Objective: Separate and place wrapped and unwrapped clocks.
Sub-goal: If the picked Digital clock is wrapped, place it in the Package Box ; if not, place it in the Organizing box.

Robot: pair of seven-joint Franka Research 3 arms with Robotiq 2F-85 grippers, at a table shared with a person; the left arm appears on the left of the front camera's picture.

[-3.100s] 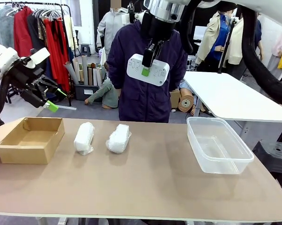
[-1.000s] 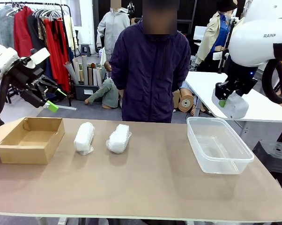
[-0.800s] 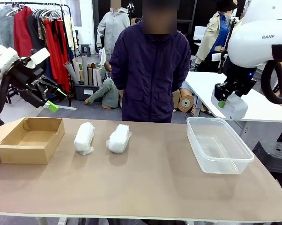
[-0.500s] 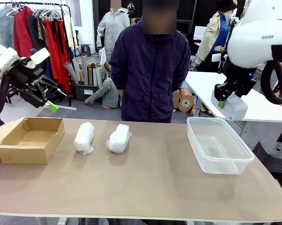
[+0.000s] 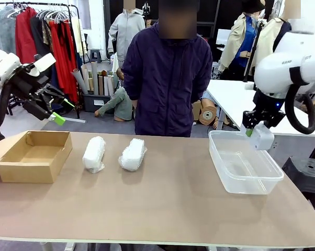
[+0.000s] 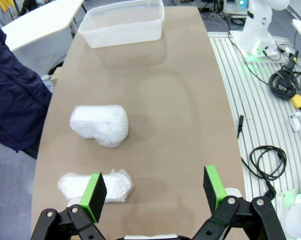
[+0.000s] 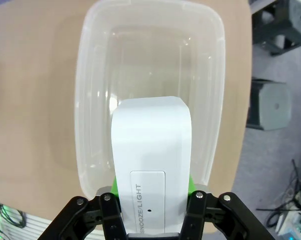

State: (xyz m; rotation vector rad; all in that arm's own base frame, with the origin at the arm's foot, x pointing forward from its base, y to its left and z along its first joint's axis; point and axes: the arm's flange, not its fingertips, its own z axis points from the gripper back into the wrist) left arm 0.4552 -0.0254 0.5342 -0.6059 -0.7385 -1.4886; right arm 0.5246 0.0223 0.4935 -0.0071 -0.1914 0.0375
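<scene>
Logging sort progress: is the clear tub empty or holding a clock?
Empty. The clear tub has a bare bottom; the unwrapped clock hangs above it, clamped in the right gripper.

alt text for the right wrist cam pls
The right end effector grips a bare white clock, marked SNOOZE/LIGHT, above a clear plastic tub. The tub sits on a brown table, with grey floor past the table's edge.

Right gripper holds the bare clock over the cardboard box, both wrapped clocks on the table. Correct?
No: the right gripper holds the bare clock over the clear plastic tub instead, as the right wrist view shows. Both wrapped clocks lie on the table.
</scene>
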